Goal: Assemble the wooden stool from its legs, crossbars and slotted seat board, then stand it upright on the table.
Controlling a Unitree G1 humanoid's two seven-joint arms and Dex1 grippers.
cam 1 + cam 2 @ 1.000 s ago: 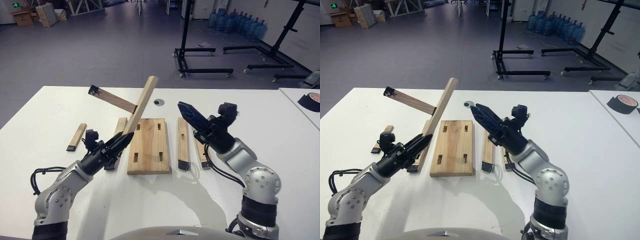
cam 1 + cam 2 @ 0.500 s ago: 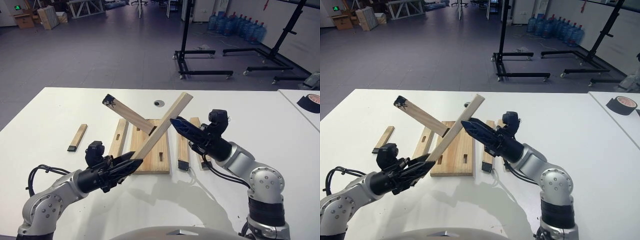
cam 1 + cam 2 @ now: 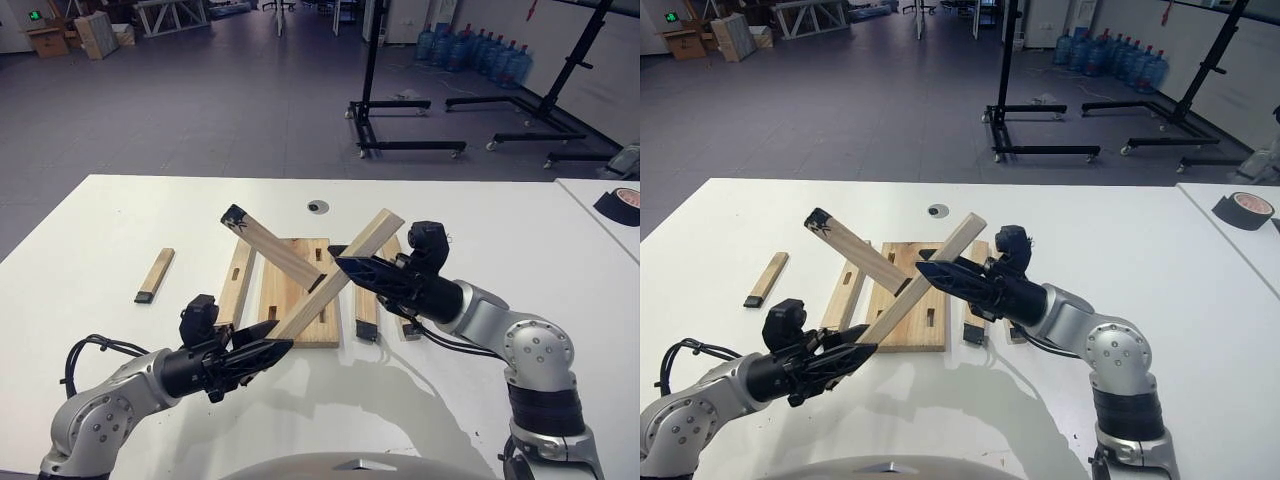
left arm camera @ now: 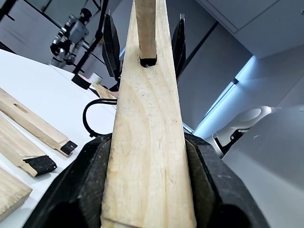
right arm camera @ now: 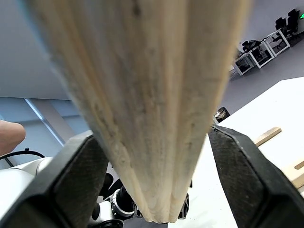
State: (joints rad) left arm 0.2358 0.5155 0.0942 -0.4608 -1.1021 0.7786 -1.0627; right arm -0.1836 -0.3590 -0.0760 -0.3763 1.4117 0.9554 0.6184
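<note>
Crossbar [image 3: 272, 245] seated in leg [image 3: 310, 300] slot (left gripper [image 3: 280, 346] clamps leg).

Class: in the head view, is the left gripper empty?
No, the left gripper is shut on a wooden leg with a crossbar stuck into it.

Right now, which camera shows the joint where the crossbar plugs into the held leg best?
Left wrist view: it looks straight along the leg to the slot where the crossbar enters. The eye views show it small, from the side. The right wrist view has wood up close.
</note>
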